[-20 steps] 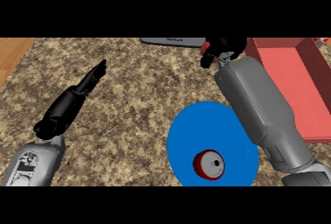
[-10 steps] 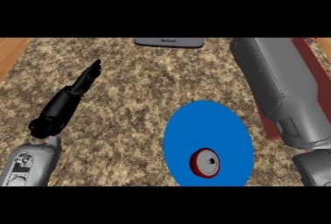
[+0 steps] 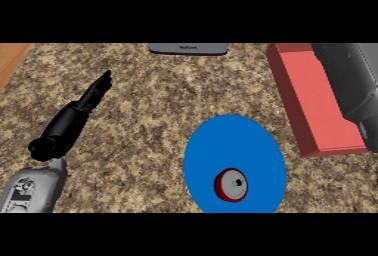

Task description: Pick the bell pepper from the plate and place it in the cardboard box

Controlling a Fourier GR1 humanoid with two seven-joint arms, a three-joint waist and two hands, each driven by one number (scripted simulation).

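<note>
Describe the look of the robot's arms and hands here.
The left hand is glossy black and slender, on a light grey left forearm with small dark markings on its casing. The right forearm is a smooth, darker grey rounded shell. The right hand is out of view. No cables show.

A speckled brown and tan stone tabletop (image 3: 148, 130) fills most of the view. A flat grey object (image 3: 188, 48) with small dark lettering lies at its far edge, partly cut off. A strip of orange-brown wood (image 3: 13, 60) borders the tabletop's upper left corner.
</note>
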